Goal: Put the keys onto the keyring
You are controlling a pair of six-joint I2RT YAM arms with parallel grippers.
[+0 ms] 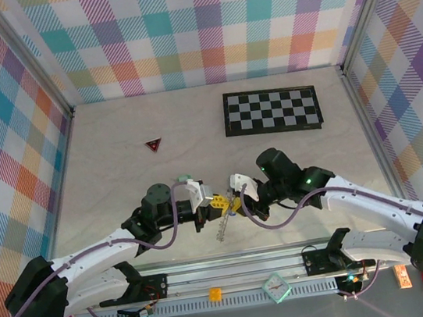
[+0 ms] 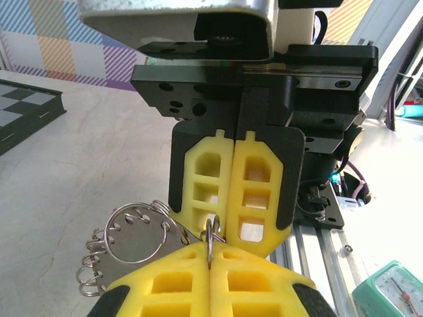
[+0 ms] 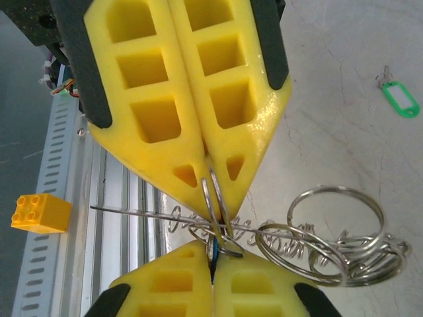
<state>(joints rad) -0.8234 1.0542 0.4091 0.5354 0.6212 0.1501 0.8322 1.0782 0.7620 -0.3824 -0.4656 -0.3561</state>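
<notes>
Since the left gripper (image 2: 210,254) and right gripper (image 3: 213,264) meet tip to tip, we've got the left jaws clamped on a small loop of the keyring (image 3: 337,231), right jaws pinched shut on the blue key (image 3: 213,254), and the green key (image 3: 400,99) lying apart on the tabletop (image 3: 344,59).

Checkerboard (image 1: 272,110) lies flat at far right of the table (image 1: 112,180), w/ a dark red triangle (image 1: 154,144) well apart to its left. On the near rail (image 1: 177,307): yellow Lego brick (image 1: 214,293), mint-green clock (image 1: 277,287) near it, to its right.
</notes>
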